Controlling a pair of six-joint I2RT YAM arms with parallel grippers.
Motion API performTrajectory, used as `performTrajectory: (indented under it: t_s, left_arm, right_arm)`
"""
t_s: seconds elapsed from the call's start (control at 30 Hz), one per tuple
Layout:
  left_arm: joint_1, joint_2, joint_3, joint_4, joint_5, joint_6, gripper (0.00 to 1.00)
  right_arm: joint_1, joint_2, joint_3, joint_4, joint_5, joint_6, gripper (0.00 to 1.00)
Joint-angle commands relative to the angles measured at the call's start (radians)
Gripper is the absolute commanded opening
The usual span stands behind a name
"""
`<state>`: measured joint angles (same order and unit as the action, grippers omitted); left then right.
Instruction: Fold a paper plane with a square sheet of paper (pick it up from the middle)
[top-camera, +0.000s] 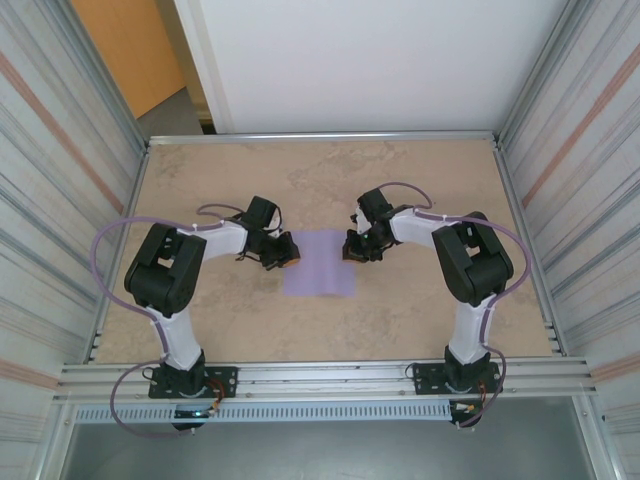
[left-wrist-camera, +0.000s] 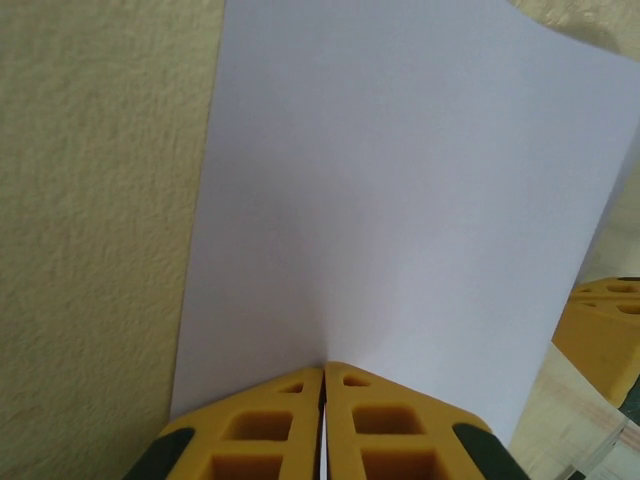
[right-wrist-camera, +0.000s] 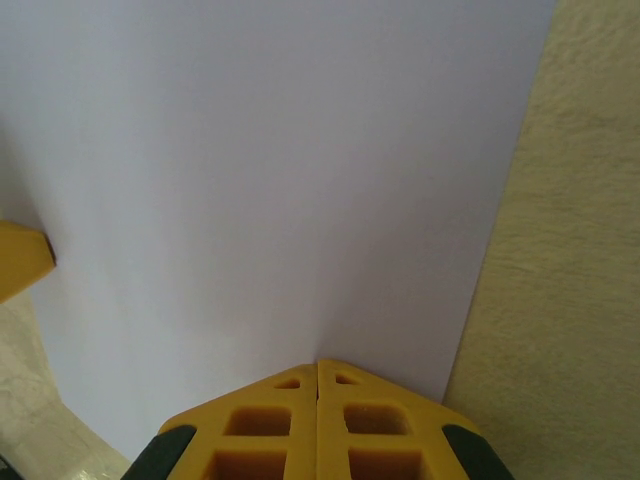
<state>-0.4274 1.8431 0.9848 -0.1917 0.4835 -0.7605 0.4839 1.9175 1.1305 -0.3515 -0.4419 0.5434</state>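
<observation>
The left fingers (left-wrist-camera: 385, 420) are pressed together, their tips pinching the near edge of the square sheet of paper (left-wrist-camera: 400, 200) about midway along that side. The right fingers (right-wrist-camera: 270, 425) are closed the same way on the opposite edge. The sheet runs straight out ahead of each pair and spans the gap between them, above the counter (top-camera: 420, 190); I cannot tell whether it is lifted clear or partly resting.

The sheet looks very light, thin and limp. It should bow or sag wherever it is unsupported, and any accidental crease will probably stay. It may also slide between smooth pads. Mid-edge pinches on both sides keep it balanced. Pulling the pairs apart too hard could tear it or slip it free, and bringing them closer will buckle it.
</observation>
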Motion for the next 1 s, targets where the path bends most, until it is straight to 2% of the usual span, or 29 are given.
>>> performTrajectory:
  t_s: [0.0,0.2,0.37,0.53,0.63,0.83,0.97]
  left_arm:
    - [-0.014,0.031,-0.044,-0.027,-0.033,-0.031,0.10]
    - [-0.014,0.004,-0.075,0.036,-0.033,-0.064,0.14]
    - [-0.014,0.025,-0.113,0.145,0.034,-0.097,0.19]
    - [-0.013,0.010,-0.156,0.219,0.051,-0.125,0.25]
    - [-0.009,-0.012,-0.173,0.239,0.051,-0.119,0.34]
    - [-0.002,-0.030,-0.210,0.288,0.075,-0.123,0.62]
    - [-0.002,-0.026,-0.216,0.317,0.097,-0.120,0.69]
  right_arm:
    - [0.002,0.053,0.004,0.005,0.018,0.029,0.07]
    - [0.005,0.061,0.013,0.047,-0.013,0.050,0.07]
    - [0.010,0.080,0.031,0.057,-0.032,0.056,0.08]
    - [0.010,0.086,0.035,0.065,-0.032,0.061,0.07]
    - [0.009,0.090,0.038,0.066,-0.030,0.061,0.07]
    - [0.011,0.093,0.038,0.064,-0.016,0.066,0.08]
    - [0.031,0.098,0.052,0.057,-0.015,0.063,0.08]
